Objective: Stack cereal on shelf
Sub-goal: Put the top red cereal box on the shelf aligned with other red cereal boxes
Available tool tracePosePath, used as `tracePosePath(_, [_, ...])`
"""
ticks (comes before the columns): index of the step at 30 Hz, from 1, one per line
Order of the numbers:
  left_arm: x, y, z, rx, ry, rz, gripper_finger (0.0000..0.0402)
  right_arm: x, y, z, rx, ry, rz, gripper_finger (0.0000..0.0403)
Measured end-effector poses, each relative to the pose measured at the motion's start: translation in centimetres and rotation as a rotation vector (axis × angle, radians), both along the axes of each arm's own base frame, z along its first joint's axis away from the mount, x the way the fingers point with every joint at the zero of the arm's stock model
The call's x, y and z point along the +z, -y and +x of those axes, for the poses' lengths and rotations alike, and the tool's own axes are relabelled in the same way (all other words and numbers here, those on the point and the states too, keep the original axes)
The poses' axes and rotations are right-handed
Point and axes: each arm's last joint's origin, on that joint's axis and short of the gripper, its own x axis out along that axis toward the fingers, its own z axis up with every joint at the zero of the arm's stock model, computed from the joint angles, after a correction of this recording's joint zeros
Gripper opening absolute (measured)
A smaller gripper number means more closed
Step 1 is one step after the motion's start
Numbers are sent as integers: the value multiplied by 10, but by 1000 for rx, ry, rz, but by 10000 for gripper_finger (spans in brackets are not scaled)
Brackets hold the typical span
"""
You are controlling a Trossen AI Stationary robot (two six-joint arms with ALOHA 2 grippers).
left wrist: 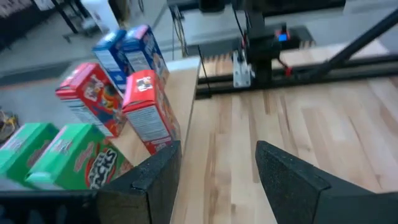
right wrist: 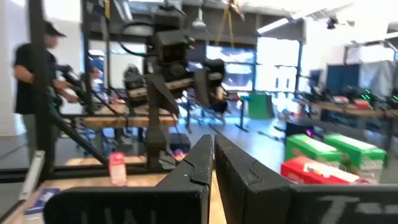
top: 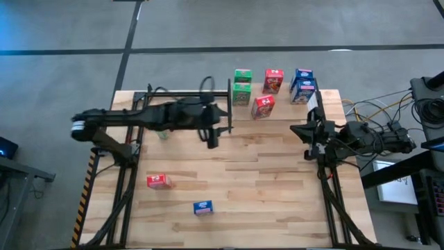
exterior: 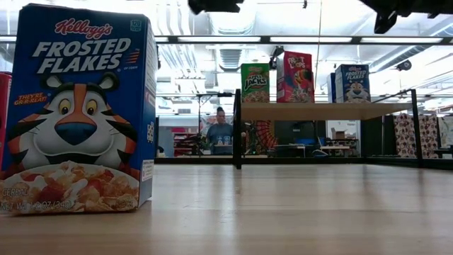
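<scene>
With jaws apart | left gripper [left wrist: 214, 180] empty | cereal [left wrist: 146, 112] just beyond

Two dark arms [top: 173, 114] — black cables, wedge-shaped fingers [left wrist: 283, 180].

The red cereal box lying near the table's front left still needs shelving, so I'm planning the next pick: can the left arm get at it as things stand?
Probably yes. The red cereal box lies alone on bare tabletop, nothing beside it. The left gripper hangs open and empty, with clear table between.
</scene>
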Motion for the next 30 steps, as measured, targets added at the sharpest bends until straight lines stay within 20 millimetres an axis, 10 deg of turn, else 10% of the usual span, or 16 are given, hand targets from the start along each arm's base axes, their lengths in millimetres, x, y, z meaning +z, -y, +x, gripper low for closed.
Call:
tracePosePath(14, [-37, 5, -74, 8, 172, -11, 191, 26, 8, 43, -273, -310, 128, 9])
tracePosePath(30, [-45, 5, -79, 5, 191, 2, 191, 81, 50, 77, -336, -656, 109, 8])
